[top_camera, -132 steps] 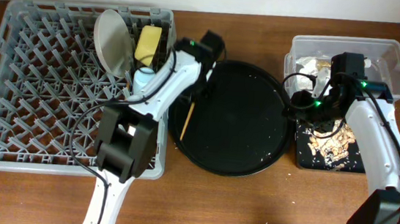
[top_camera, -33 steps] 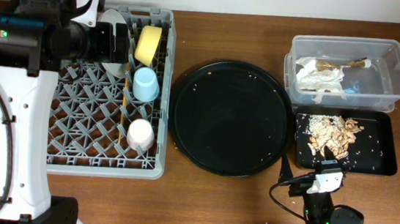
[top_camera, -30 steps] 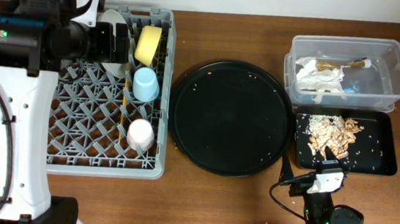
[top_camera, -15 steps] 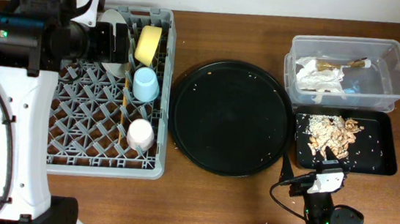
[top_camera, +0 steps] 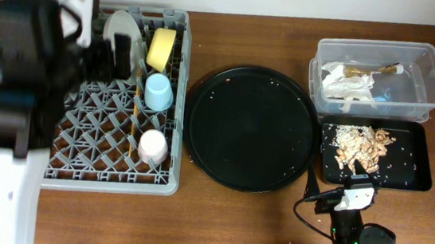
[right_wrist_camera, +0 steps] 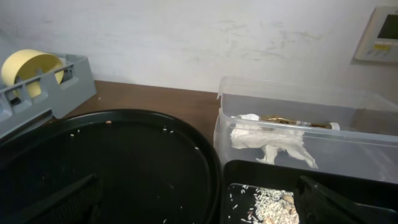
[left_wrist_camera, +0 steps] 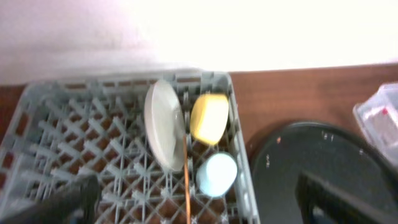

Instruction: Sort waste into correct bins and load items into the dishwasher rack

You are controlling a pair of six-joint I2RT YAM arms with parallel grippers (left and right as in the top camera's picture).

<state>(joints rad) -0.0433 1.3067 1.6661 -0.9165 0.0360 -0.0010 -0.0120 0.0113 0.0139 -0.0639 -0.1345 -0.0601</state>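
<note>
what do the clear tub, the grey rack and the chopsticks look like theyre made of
Tub: clear glossy plastic, most likely; the napkins show through its walls. Rack: grey moulded plastic, matte, by its peg grid. Chopsticks: thin, brownish orange, probably wood, though too blurred to be sure.

Overhead view: bright, even light, with short, soft shadows. The left arm [top_camera: 25,79] is smeared with blur; everything else is sharp. Left wrist view: soft throughout, with the wall [left_wrist_camera: 261,31] blown out to white glare. Right wrist view: dimmer and sharper. The fingers [right_wrist_camera: 62,200] at the lower corners are dark and out of focus.
</note>
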